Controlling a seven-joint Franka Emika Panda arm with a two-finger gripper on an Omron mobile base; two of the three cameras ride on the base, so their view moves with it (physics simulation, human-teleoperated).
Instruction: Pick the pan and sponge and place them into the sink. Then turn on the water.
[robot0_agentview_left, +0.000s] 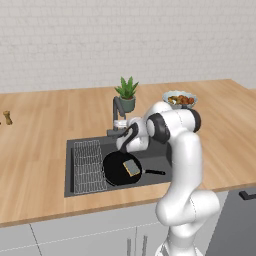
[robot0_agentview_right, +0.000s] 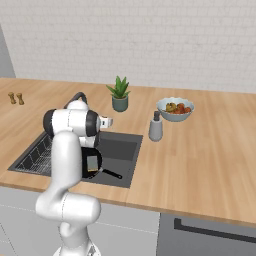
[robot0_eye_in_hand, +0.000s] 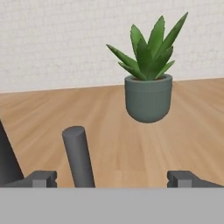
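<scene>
The black pan (robot0_agentview_left: 118, 170) lies in the dark grey sink (robot0_agentview_left: 155, 152), its thin handle pointing right. On the pan rests the small sponge (robot0_agentview_left: 132, 167), also seen as the sponge (robot0_agentview_right: 92, 162) on the pan (robot0_agentview_right: 93, 172) behind my arm. My gripper (robot0_eye_in_hand: 113, 179) is open at the back of the sink by the faucet (robot0_agentview_left: 118, 111). The faucet's dark lever (robot0_eye_in_hand: 79, 161) stands upright between the fingertips (robot0_eye_in_hand: 42, 178), nearer the left one and touching neither. Water is out of view.
A potted plant (robot0_eye_in_hand: 148, 78) stands on the wooden counter just behind the faucet. A fruit bowl (robot0_agentview_left: 180, 99) and a grey soap dispenser (robot0_agentview_right: 155, 127) sit to the right. The wire rack (robot0_agentview_left: 89, 166) covers the sink's left part. Small grinders (robot0_agentview_right: 16, 98) stand far left.
</scene>
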